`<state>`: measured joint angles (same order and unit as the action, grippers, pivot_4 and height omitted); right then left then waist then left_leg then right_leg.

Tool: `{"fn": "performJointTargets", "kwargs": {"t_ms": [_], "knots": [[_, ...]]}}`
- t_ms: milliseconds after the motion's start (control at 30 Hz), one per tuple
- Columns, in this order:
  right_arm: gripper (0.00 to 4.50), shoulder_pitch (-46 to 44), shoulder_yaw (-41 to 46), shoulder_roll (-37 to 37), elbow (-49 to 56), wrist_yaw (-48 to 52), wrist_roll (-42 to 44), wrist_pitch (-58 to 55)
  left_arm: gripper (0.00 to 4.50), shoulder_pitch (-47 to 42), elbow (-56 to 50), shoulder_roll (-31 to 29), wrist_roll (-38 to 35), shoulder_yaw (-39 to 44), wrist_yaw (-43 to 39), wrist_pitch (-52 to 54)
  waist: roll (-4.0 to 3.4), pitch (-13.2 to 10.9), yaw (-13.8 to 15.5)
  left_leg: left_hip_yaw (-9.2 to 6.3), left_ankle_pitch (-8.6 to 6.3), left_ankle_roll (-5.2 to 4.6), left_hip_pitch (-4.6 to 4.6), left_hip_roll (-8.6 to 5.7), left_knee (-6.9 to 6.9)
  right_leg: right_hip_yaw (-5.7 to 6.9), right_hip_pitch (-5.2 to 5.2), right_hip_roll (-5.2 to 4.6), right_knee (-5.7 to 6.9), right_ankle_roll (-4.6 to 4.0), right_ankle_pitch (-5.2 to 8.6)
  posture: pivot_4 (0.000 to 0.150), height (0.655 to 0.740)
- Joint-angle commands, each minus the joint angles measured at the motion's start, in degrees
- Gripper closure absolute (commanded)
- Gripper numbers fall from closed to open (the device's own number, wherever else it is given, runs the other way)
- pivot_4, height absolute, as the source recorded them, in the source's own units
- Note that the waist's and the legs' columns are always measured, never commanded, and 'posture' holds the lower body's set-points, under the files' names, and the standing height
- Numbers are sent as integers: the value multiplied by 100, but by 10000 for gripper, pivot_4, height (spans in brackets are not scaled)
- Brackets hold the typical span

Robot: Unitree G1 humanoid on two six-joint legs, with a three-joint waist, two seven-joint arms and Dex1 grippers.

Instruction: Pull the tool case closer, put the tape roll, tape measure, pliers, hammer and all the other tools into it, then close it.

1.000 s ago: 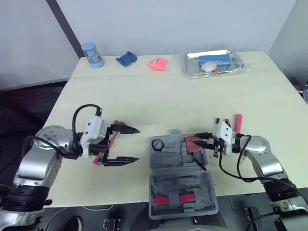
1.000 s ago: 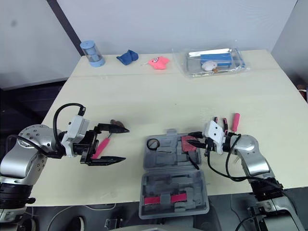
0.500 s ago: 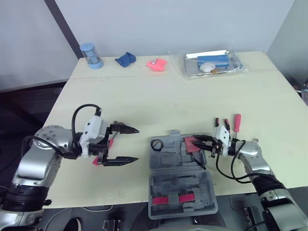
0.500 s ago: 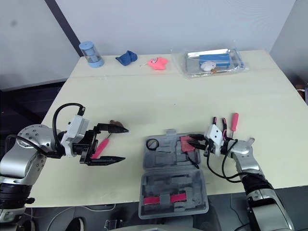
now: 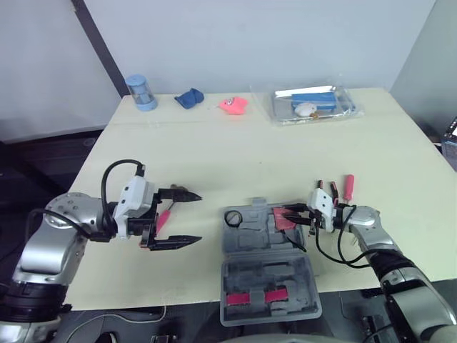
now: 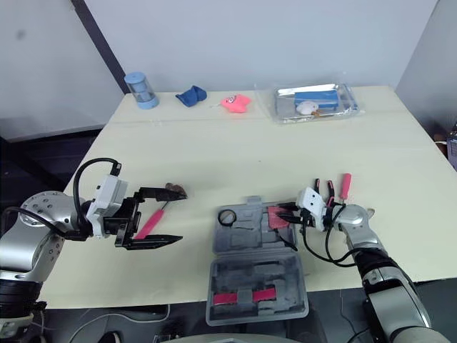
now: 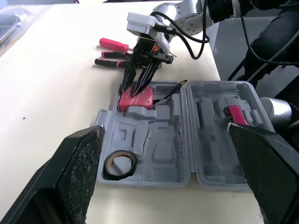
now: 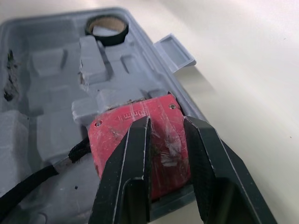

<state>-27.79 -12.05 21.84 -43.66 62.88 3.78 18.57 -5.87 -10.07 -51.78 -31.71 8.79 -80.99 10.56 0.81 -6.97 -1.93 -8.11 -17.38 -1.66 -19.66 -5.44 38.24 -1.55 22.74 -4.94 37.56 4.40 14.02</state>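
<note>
Case (image 5: 260, 232) open, long axis near-to-far; right fingers (image 8: 133, 168) narrowly parted atop tape measure (image 8: 117, 123), left fingers (image 5: 175, 244) splayed.

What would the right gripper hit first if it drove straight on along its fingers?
The red tape measure, lying near the edge of the open tool case. The right gripper points straight at its face. Contact looks very close, though the wrist view leaves depth unclear.

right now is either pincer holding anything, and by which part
Nothing held: left pincer gapes empty, right pincer hangs open over the tape measure.
</note>
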Motion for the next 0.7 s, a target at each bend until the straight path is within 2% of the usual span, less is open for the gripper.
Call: {"fn": "performJointTargets", "kwargs": {"t_ms": [33,133,333,533,700], "knots": [[33528,341,-108,46,-117,-221,-276,-571,0,50,-137,42,-50,199,138,-71,7,8,3,0,0,0,0,0,0,0,0,0,0,0,0,1500,7400],[33528,500,160,77,691,-253,88,-613,0,192,-132,120,-48,294,363,-25,9,10,22,-1,0,0,-1,0,1,-1,1,0,0,0,0,1500,7400],[33528,1070,572,330,2326,-276,634,-966,0,581,-201,335,-101,620,920,103,-84,-49,48,3,1,2,-34,-2,-4,-9,38,-6,3,0,0,1500,7400],[33528,2328,1697,678,4346,-671,1760,-1562,0,1531,-315,752,-316,1532,1654,273,-104,-66,58,15,2,3,-109,3,5,-26,117,-13,18,1,-1,1500,7400],[33528,3428,2776,979,5023,-1017,2337,-1973,0,2092,-13,1151,-320,2242,2243,261,-99,-76,159,16,-1,1,-107,5,5,-24,107,-18,7,1,-1,1500,7400]]}}
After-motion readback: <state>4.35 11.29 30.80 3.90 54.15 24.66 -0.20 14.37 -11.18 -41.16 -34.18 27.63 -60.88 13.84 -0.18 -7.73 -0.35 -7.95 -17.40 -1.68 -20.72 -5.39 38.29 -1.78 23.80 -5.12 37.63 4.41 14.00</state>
